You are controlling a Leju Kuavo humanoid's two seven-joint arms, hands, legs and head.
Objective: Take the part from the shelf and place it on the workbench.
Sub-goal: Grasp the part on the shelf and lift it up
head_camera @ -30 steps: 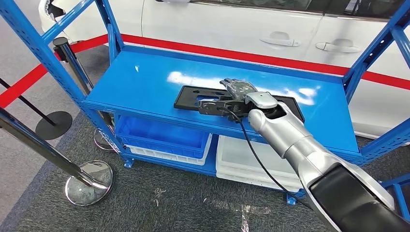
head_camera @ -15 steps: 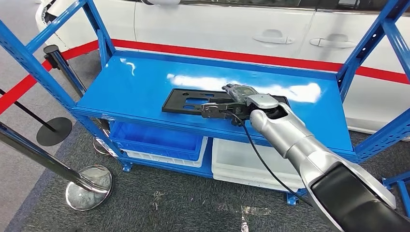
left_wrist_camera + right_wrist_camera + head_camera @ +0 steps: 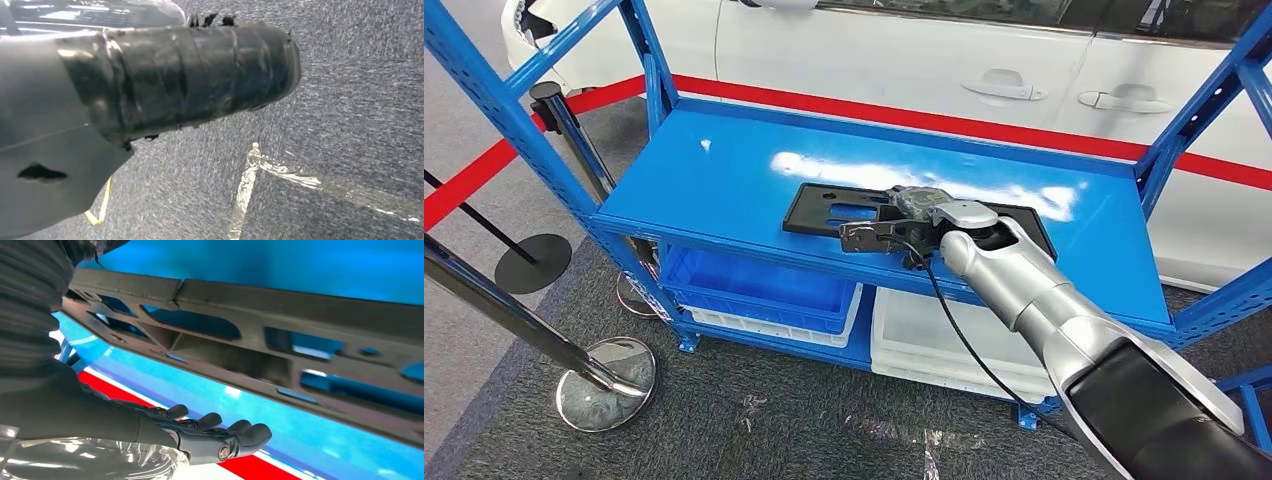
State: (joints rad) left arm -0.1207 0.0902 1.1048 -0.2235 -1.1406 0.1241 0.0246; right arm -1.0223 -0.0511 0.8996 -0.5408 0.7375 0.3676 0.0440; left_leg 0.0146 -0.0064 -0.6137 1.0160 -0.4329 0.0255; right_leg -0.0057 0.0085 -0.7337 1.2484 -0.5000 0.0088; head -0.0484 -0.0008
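Note:
The part (image 3: 824, 207) is a flat black plastic panel with cut-outs, lying on the top board of the blue shelf (image 3: 724, 165). My right hand (image 3: 914, 207) is at the middle of the part's near edge, its dark fingers reaching over the top. In the right wrist view the fingers (image 3: 220, 432) lie stretched out straight, with a gap of blue board between them and the part (image 3: 310, 305); the thumb is hidden. My left hand (image 3: 55, 150) hangs over the carpet floor, seen from behind with its fingers hidden.
Blue uprights (image 3: 534, 130) frame the shelf on both sides. A blue bin (image 3: 754, 285) and a white bin (image 3: 944, 340) sit on the lower level. Chrome barrier posts (image 3: 604, 380) stand on the left. A white car (image 3: 924, 55) is behind the shelf.
The camera swayed right, then back. My right hand stays at the part's near edge; its fingers show less over the part than a second ago.

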